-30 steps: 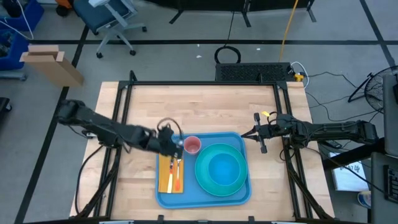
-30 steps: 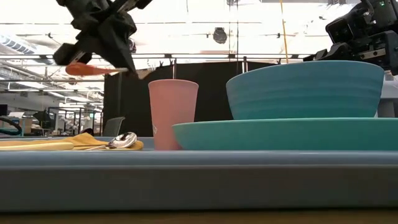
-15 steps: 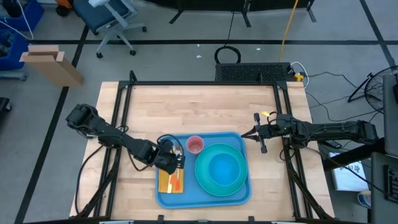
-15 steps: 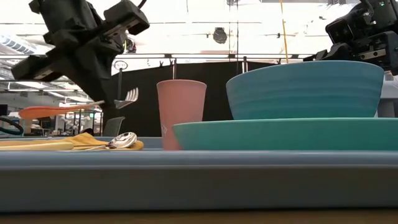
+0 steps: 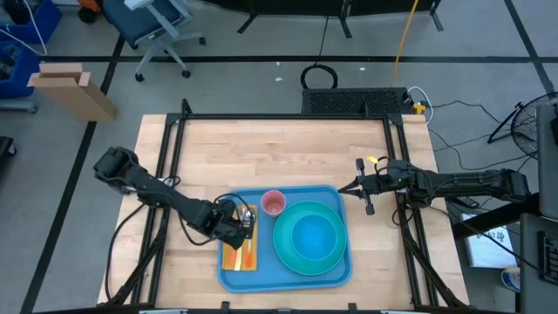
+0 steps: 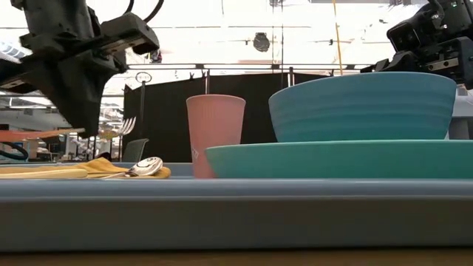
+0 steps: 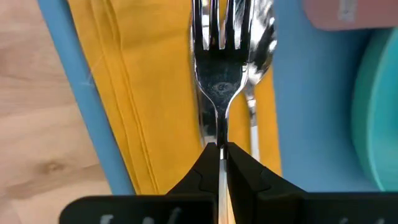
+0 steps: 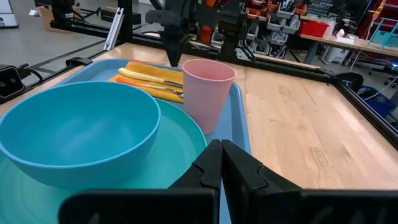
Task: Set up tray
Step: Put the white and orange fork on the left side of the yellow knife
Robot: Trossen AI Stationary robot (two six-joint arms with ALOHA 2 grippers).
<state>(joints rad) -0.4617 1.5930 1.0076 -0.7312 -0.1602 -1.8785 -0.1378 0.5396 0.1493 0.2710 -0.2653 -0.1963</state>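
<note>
Tray (image 5: pixel 228 277) sits at near edge of desk (image 5: pixel 279 157). We count plate (image 5: pixel 284 251), bowl (image 5: pixel 314 237), cup (image 5: pixel 273 203), napkin (image 7: pixel 130 93), spoon (image 7: pixel 261 56) already on it. Left tool (image 7: pixel 219 155) pinches fork (image 7: pixel 219 62) above napkin; we judge fork last. Right tool (image 8: pixel 221 152) clamped empty, waiting beside tray.

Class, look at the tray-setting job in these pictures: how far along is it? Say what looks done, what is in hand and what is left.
Done: the tray holds the plate with the bowl, the pink cup, and the yellow napkin carrying a spoon.
In hand: the left gripper is shut on the fork, above the napkin.
Left: laying the fork down. The right gripper waits shut beside the tray.
</note>
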